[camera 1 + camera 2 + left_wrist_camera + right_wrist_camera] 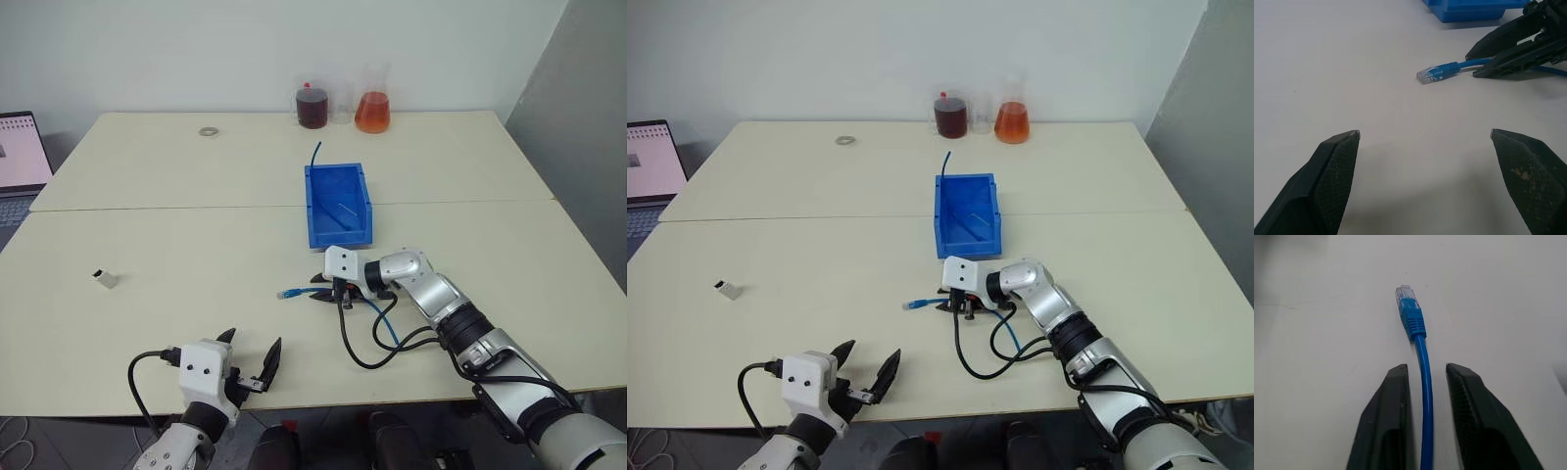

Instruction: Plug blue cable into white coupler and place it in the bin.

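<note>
Left gripper point(250, 365) at six o'clock, fingers wide; right gripper point(323, 291) narrowly parted astride the blue cable point(1423, 396) on the cream desk point(147, 196); bin point(338, 204) at twelve; white coupler point(105, 279) at nine; no writing legible.

Cream table point(774, 255) carries a bright blue rectangular plastic bin point(967, 213) at centre. Near it, the right gripper point(950, 305) lies low over a thin light-blue cable point(926, 304), clear plug pointing left. A tiny white boxy coupler point(727, 289) sits far left. The left gripper point(865, 370) hovers at the near edge, fingers spread.
</note>
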You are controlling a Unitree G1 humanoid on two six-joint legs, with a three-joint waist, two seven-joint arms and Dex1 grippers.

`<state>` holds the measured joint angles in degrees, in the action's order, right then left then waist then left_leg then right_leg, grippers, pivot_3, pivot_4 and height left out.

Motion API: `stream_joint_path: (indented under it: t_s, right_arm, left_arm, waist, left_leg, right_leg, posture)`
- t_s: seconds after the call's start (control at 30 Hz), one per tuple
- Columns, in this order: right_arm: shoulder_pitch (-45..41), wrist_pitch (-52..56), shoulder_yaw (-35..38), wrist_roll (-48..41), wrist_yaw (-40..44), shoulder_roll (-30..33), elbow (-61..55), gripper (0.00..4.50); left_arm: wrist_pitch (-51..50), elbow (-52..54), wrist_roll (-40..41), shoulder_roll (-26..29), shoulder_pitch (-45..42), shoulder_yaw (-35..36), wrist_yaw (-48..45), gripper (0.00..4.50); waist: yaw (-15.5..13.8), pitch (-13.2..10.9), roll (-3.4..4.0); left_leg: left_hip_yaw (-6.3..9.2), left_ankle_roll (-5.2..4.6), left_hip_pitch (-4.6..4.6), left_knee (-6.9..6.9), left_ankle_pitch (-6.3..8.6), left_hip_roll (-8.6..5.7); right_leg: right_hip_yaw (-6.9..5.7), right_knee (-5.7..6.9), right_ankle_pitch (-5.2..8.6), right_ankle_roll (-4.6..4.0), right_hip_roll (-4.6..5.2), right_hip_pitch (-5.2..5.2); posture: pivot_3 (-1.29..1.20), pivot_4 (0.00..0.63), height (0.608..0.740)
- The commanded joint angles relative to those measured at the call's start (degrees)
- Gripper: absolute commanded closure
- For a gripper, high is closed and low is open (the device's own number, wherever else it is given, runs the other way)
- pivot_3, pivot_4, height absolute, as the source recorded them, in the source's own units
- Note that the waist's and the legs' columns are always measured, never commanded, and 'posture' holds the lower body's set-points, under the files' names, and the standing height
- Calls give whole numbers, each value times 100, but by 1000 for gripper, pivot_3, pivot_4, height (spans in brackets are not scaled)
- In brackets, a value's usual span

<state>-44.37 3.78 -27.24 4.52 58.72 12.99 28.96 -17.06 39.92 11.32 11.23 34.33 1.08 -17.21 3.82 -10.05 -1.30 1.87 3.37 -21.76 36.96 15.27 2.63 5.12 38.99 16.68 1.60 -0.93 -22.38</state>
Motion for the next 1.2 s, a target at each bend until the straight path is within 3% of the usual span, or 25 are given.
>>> stream_joint_path:
  t_s: [0.03, 0.17, 0.33, 0.47, 0.63, 0.93, 1.07, 1.2]
  right_arm:
    - [-17, 85, 94, -13, 70, 27, -233, 2212]
    - [88, 516, 335, -255, 284, 301, -758, 1243]
    - [325, 1766, 796, -973, 844, 989, -2200, 94]
    - [269, 2792, 1189, -1823, 1417, 1578, -3207, 38]
    - [-285, 3768, 1639, -2620, 1505, 1750, -3406, 38]
    - [-756, 3964, 1806, -2929, 1411, 1865, -3147, 38]
    - [-662, 3931, 1793, -2928, 1325, 1939, -3206, 38]
    - [-508, 4013, 1790, -3010, 1264, 2027, -3397, 38]
  left_arm:
    - [18, 172, 74, 104, -47, -81, -84, 0]
    - [-64, 203, 280, 288, -53, 363, -185, 0]
    - [-124, -59, 844, 640, -137, 1753, -266, 0]
    - [-297, -494, 1248, 911, -435, 2631, -280, 0]
    - [-459, -1264, 1312, 1191, -1222, 3126, -6, 0]
    - [-488, -2198, 879, 1313, -2483, 2884, 560, 0]
    - [-636, -1870, 966, 1605, -2271, 2178, -285, 0]
    - [-655, -1724, 1265, 2585, -2553, 1133, -2158, 0]
  waist:
    - [1, 0, 0]
    - [-5, 0, -1]
    - [-42, -5, -2]
    - [-47, -6, -3]
    - [-49, -7, -8]
    - [-70, -4, -20]
    - [-74, -4, -22]
    - [-83, -12, -19]
  left_leg:
    - [-2, 0, 0, 0, 0, 0]
    - [-2, 0, -1, 0, 0, 0]
    - [11, 0, -5, 3, 0, 3]
    - [14, -1, -2, 4, 0, 2]
    - [20, -1, -1, 5, 0, 0]
    - [31, -1, -11, 6, -1, -2]
    - [32, 0, -15, 4, 0, -6]
    - [39, 1, -20, 1, 0, -4]
  right_leg:
    - [2, 0, 0, 0, 0, 0]
    - [2, 0, 0, 0, 0, -1]
    - [-9, 2, 0, 0, 0, -1]
    - [-10, 2, 1, 1, -3, 1]
    - [-16, 3, 1, 1, -3, 3]
    - [-29, 0, -1, 0, 2, 2]
    - [-31, -1, -2, 0, 11, 2]
    - [-42, -2, 0, -2, 9, 0]
  posture:
    - [0, 150, 740]
    - [0, 150, 740]
    - [0, 150, 740]
    - [0, 150, 740]
    - [0, 150, 740]
    - [0, 150, 740]
    - [0, 150, 740]
    - [0, 150, 740]
